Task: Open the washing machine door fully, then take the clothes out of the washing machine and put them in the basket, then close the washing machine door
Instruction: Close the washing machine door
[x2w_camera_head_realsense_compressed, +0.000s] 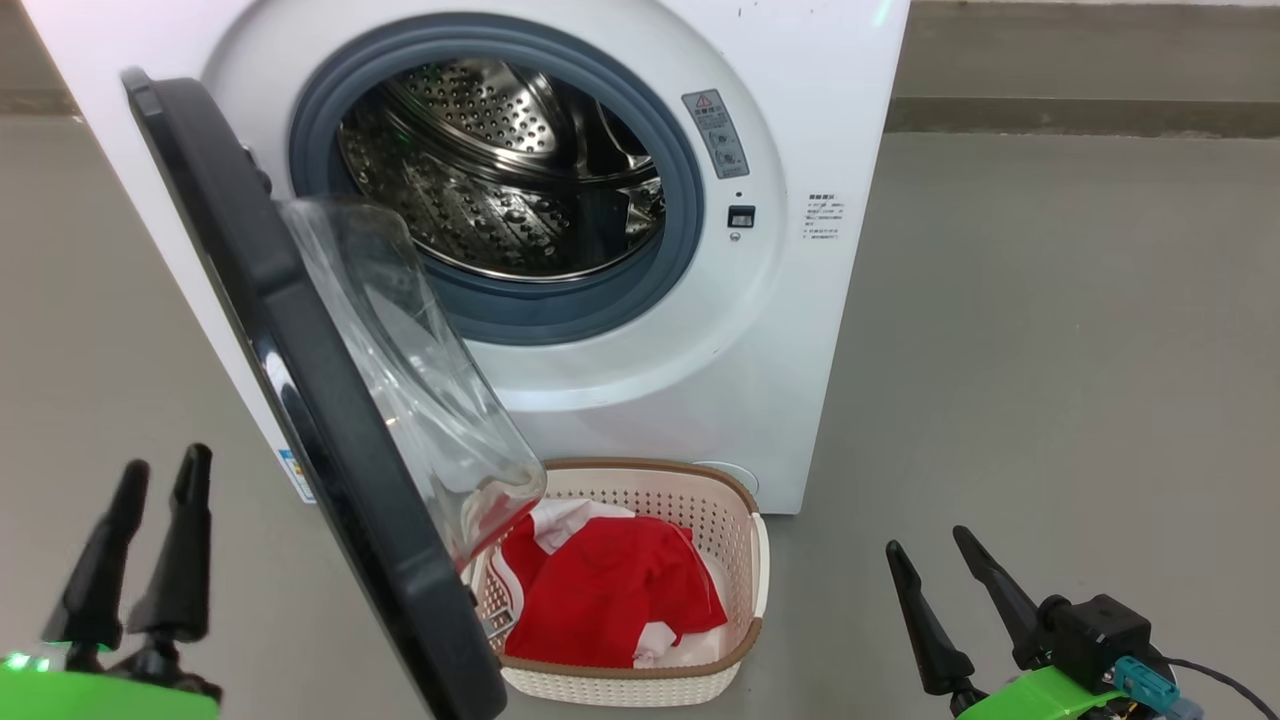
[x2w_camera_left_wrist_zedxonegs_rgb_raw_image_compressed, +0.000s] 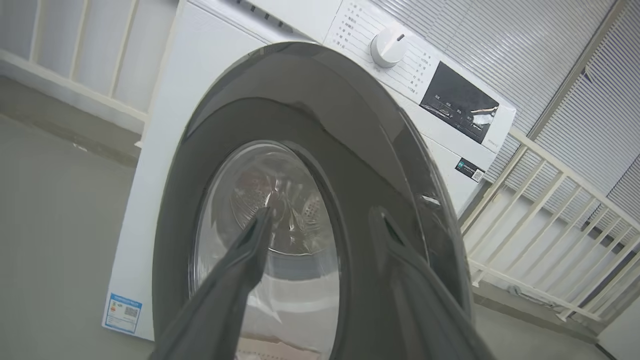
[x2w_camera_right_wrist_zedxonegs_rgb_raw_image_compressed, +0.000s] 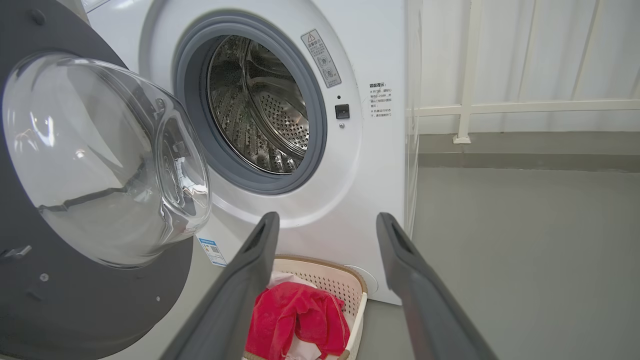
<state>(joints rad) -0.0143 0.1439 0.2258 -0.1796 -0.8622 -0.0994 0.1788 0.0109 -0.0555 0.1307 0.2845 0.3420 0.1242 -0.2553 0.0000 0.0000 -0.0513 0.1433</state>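
While the drum stands bare, washing machine door (x2w_camera_head_realsense_compressed: 320, 400) open at the left, both grippers empty.
Head view: washing machine (x2w_camera_head_realsense_compressed: 800, 300) unloaded; clothes (x2w_camera_head_realsense_compressed: 610, 590) heaped in the basket (x2w_camera_head_realsense_compressed: 655, 466) on the floor just before it, partly under the door's glass bowl; left gripper (x2w_camera_head_realsense_compressed: 166, 458) low, outside the door; right gripper (x2w_camera_head_realsense_compressed: 928, 540) low right, well apart; each with fingers parted, nothing between. Left wrist view: left fingers (x2w_camera_left_wrist_zedxonegs_rgb_raw_image_compressed: 250, 250) spread wide toward the door's glossy outer face; contact cannot be told. Right wrist view: right fingers (x2w_camera_right_wrist_zedxonegs_rgb_raw_image_compressed: 250, 270) wide, bare, basket below. Handling, as judged: door rigid, hinged, fairly heavy; rim slick, glass best spared. Push flat on the black rim near its free edge until it latches.
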